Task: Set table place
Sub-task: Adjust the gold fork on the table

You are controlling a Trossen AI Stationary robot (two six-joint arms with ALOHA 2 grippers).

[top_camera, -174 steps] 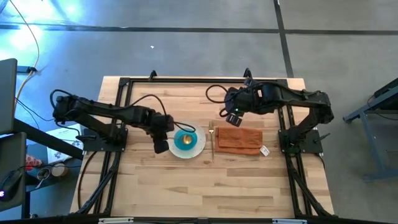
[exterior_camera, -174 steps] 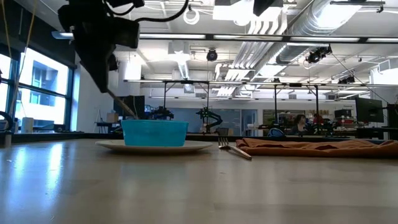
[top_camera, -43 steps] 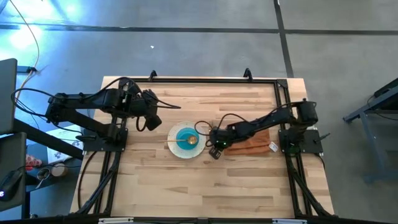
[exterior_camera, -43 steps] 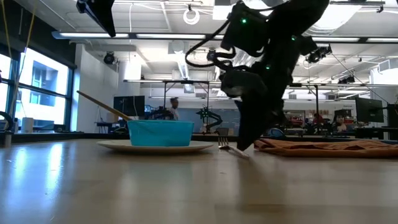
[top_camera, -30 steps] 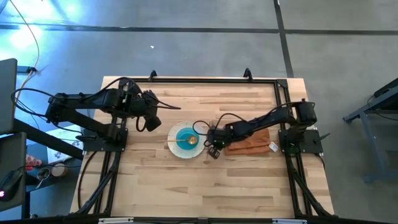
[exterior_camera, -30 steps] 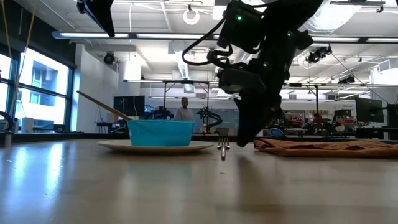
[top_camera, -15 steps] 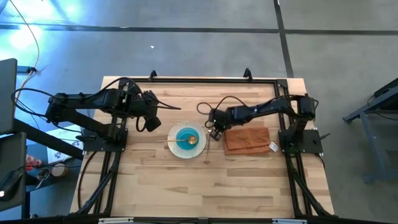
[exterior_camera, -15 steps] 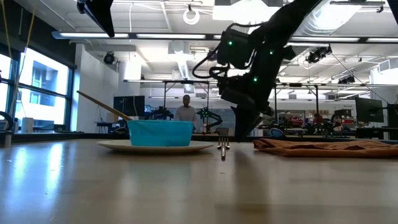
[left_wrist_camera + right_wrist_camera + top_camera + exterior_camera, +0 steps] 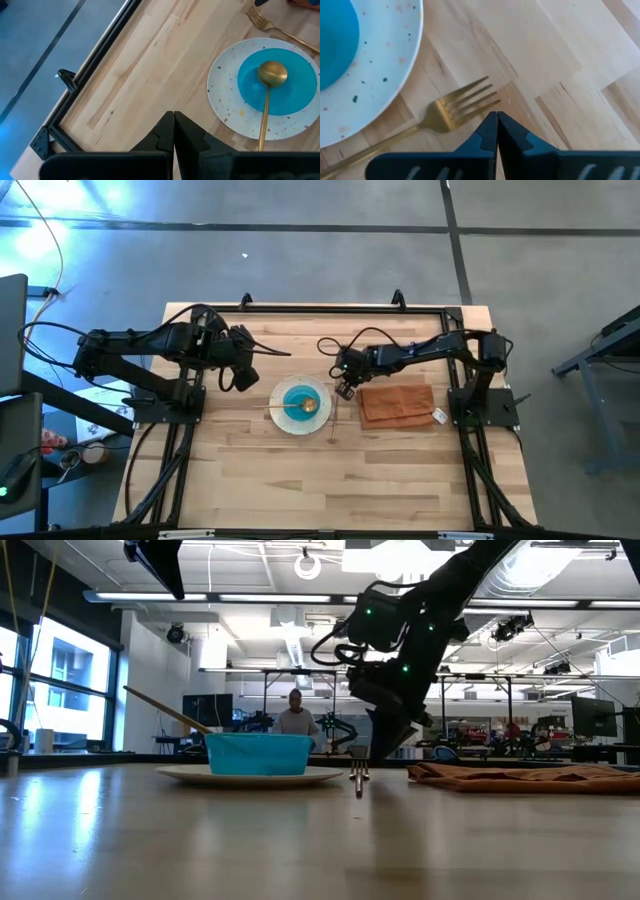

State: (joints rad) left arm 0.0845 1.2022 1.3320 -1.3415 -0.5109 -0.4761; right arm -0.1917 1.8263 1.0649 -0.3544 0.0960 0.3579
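A speckled white plate [image 9: 322, 417] lies mid-table with a blue bowl [image 9: 299, 402] on it. A gold spoon [image 9: 272, 74] rests its head in the bowl, and its handle [image 9: 165, 709] leans out over the rim. The gold fork [image 9: 462, 104] lies flat on the wood just right of the plate, tines toward the far edge. A folded rust-orange napkin [image 9: 397, 404] lies right of the fork. My right gripper [image 9: 343, 389] is shut and hovers just beyond the fork's tines, touching nothing. My left gripper [image 9: 240, 376] is shut, raised to the far left of the plate.
Black rail frames [image 9: 190, 350] run along the table's left, right and far sides. The napkin's white tag [image 9: 437, 416] sticks out at its near right corner. Bare planks [image 9: 330, 480] stretch across the near half. A person [image 9: 293, 718] stands in the room behind.
My right gripper, now shut, has drawn back from beside the fork's handle toward the far edge and risen a little, uncovering the napkin's left end. The fork has shifted and turned a little, now pointing straight from near to far. The left arm has risen and drawn back from the bowl.
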